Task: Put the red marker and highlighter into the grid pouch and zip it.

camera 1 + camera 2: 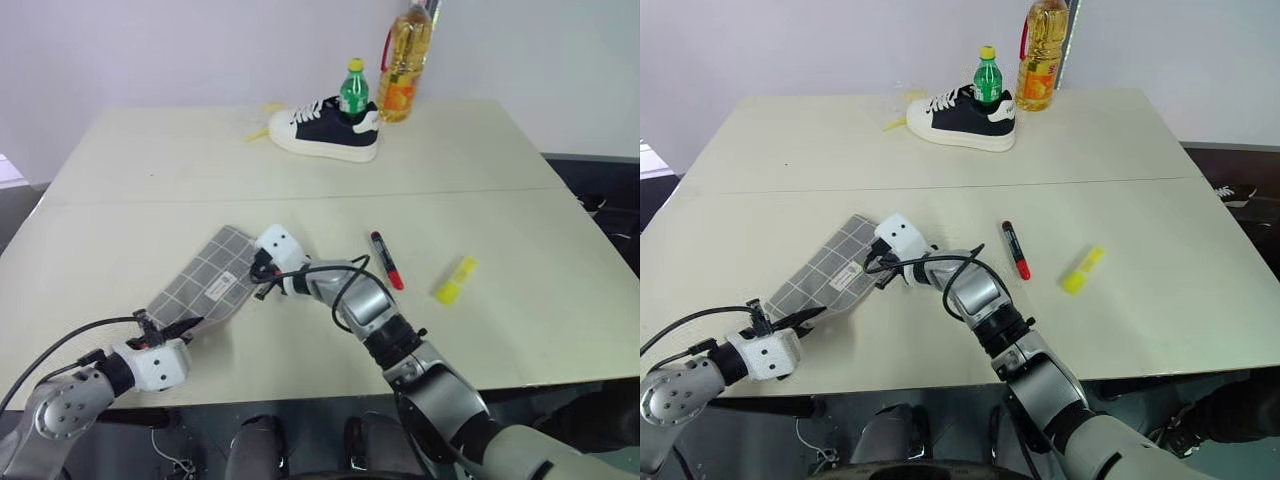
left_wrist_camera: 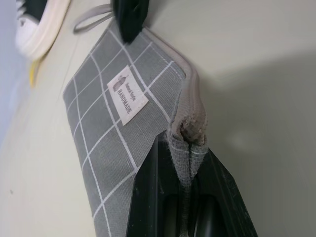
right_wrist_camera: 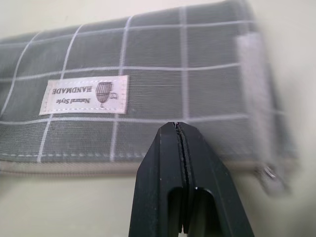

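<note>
— Two grippers at the grid pouch point(image 1: 208, 277) near your table's point(image 1: 150, 170) front-left edge; marker point(image 1: 385, 259) and highlighter point(image 1: 456, 279) lie right of it, apart.
— Left wrist?
— Your left gripper point(image 2: 186, 163) pinches the pouch's end seam.
— Right wrist?
— Your right gripper point(image 3: 180, 129) is pressed closed at the zipper edge; it holds nothing.
</note>
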Controlling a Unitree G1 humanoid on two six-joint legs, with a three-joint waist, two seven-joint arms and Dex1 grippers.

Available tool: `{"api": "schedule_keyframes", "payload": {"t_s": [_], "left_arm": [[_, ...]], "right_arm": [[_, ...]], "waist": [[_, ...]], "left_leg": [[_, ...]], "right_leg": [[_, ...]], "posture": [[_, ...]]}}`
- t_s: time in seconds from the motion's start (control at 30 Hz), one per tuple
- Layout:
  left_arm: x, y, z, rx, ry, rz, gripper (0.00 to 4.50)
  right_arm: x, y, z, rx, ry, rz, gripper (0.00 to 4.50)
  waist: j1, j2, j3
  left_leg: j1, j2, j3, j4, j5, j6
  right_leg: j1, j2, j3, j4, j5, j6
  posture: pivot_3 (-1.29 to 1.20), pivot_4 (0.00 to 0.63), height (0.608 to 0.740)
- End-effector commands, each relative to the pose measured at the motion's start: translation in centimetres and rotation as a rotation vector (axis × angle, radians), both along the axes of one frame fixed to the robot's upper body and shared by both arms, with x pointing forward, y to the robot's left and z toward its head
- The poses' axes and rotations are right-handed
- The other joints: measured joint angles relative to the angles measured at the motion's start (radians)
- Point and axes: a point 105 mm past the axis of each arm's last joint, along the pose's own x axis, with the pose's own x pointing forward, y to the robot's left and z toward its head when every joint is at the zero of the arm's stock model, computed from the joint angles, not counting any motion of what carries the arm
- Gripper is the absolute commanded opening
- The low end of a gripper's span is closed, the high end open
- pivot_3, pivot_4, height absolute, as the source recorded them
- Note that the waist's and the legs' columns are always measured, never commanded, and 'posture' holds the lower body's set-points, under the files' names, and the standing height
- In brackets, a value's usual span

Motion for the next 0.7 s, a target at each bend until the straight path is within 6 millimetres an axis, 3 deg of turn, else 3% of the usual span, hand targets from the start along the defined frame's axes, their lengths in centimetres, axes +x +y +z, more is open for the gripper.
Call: {"api": "schedule_keyframes", "payload": {"t_s": [0.03, 0.13, 0.27, 0.43, 0.7], "left_arm": [[0.8, -2.4, 2.9, -0.198, -0.028, 0.009, 0.00], [1.1, -4.4, 3.6, -0.234, -0.023, -0.019, 0.00], [1.3, -5.8, 3.7, -0.250, -0.024, -0.025, 0.00], [1.4, -7.0, 3.5, -0.277, -0.027, -0.032, 0.00], [1.1, -7.3, 3.8, -0.282, -0.035, -0.044, 0.00]], "right_arm": [[0.6, -2.0, 6.1, 0.178, -0.107, 0.042, 0.90], [1.9, -5.9, 9.3, 0.191, -0.173, 0.009, 2.34], [3.1, -9.0, 9.4, 0.107, -0.178, -0.049, 4.44], [4.0, -10.4, 7.5, 0.085, -0.087, -0.113, 4.44], [3.9, -8.6, 6.0, 0.094, -0.008, -0.112, 4.44]], "waist": [[0.003, -0.003, 0.000], [0.003, -0.004, 0.000], [-0.005, -0.007, -0.001], [-0.014, -0.006, -0.001], [-0.022, -0.006, -0.001]], "left_leg": [[-0.001, 0.000, 0.000, 0.000, 0.000, 0.000], [-0.001, 0.000, -0.001, 0.001, 0.000, 0.000], [0.000, -0.001, 0.000, -0.001, 0.000, 0.000], [0.000, 0.000, 0.001, -0.002, 0.000, 0.000], [0.000, 0.000, 0.001, -0.001, 0.000, 0.000]], "right_leg": [[0.000, 0.000, 0.000, 0.000, 0.000, 0.000], [0.001, 0.000, 0.000, 0.000, 0.001, 0.002], [0.004, 0.001, 0.000, 0.000, 0.001, 0.002], [0.002, 0.005, 0.001, 0.001, 0.001, 0.001], [0.002, 0.004, 0.001, 0.003, 0.001, 0.001]], "posture": [[0.00, 0.150, 0.705], [0.00, 0.150, 0.705], [0.00, 0.150, 0.705], [0.00, 0.150, 0.705], [0.00, 0.150, 0.705]]}}
